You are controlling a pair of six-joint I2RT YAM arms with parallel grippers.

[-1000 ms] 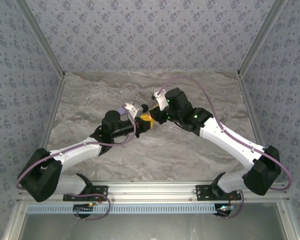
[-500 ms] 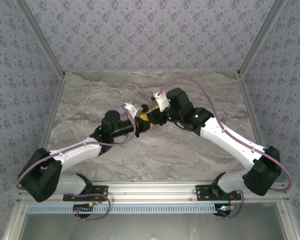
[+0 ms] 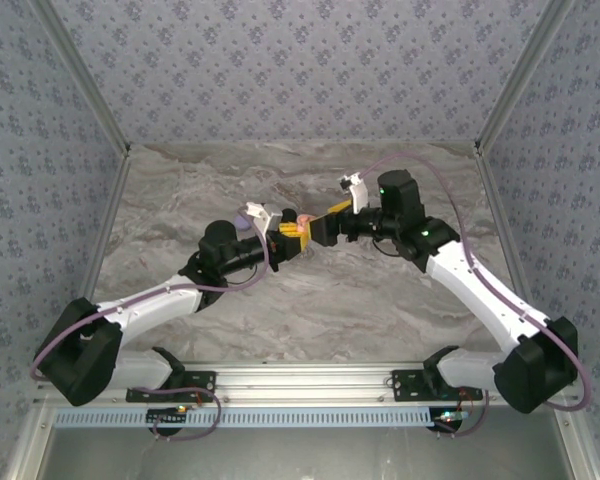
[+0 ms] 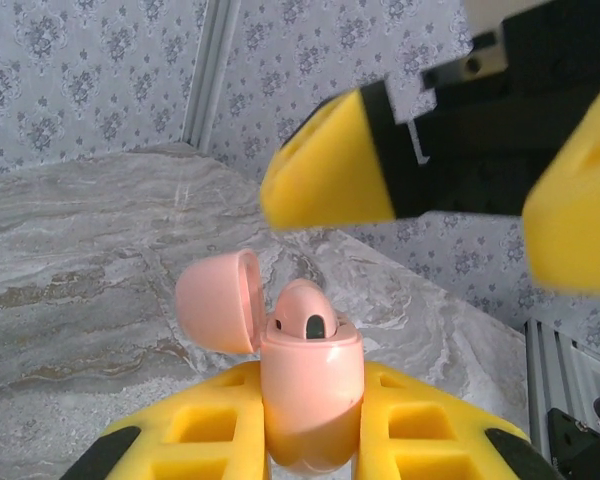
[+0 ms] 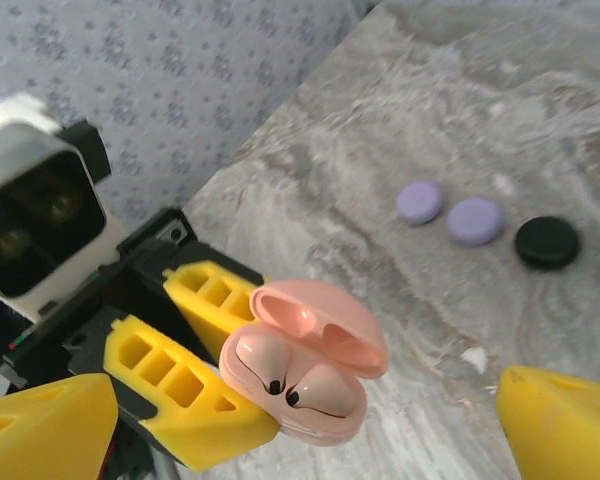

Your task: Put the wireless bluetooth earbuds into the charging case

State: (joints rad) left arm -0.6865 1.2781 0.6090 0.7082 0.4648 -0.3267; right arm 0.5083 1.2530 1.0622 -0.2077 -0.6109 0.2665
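Up top, the fixed camera sits above and behind the arm bases, looking down and forward across the whole tabletop, wide and distant. The left wrist camera rides right behind the left tool, very close, facing out along its fingers toward the right tool and the papered wall beyond. The right wrist camera stares back the opposite way, angled down at the tabletop from nearby. All three share the charging case at mid-tabletop, and the two wrist views face each other.

Soft, even overhead light washes the grey marbled tabletop, shadows faint; close yellow plastic fingertips blur
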